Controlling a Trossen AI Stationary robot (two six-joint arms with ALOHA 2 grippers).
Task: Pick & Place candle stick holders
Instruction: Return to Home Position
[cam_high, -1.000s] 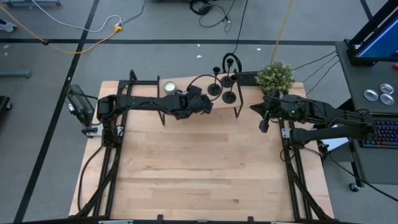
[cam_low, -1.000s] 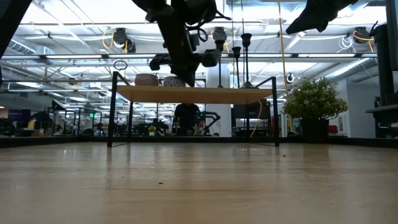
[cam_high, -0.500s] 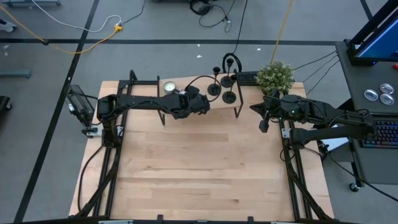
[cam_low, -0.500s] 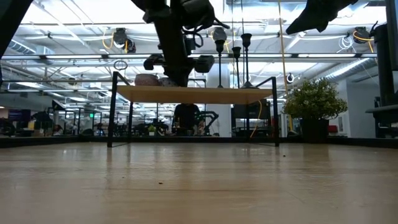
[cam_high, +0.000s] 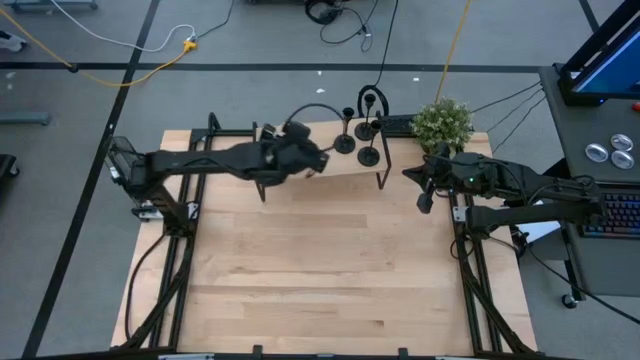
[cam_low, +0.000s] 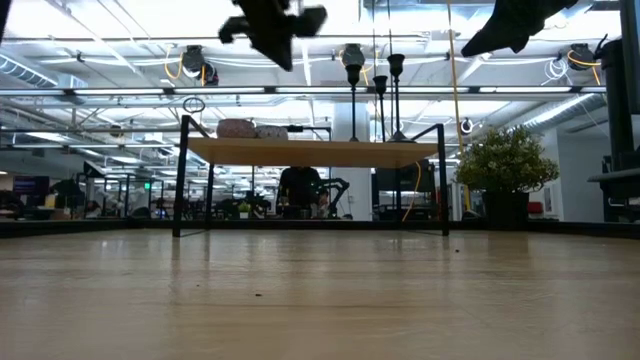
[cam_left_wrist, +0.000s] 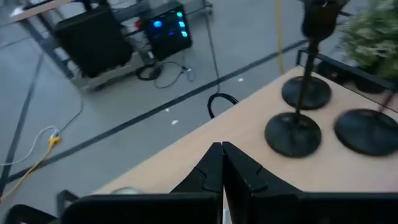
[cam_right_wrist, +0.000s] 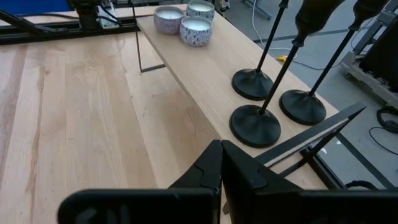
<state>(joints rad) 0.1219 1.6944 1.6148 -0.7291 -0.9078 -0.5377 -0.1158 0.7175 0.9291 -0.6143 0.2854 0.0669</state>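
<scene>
The three matte-black candle stick holders (cam_high: 367, 156), each a round disc base with a thin upright stem, stood close together at the right end of the light wooden shelf (cam_high: 345, 169), which stood on black metal legs at the far edge of the pale wooden bench (cam_high: 320, 270). Small patterned round candles (cam_right_wrist: 196, 31) sat at the shelf's other end. The left gripper (cam_left_wrist: 222, 147) hung high above the shelf, fingers together and empty. The right gripper (cam_right_wrist: 221, 144) waited above the bench's far right edge, just beside the shelf, fingers together and empty.
</scene>
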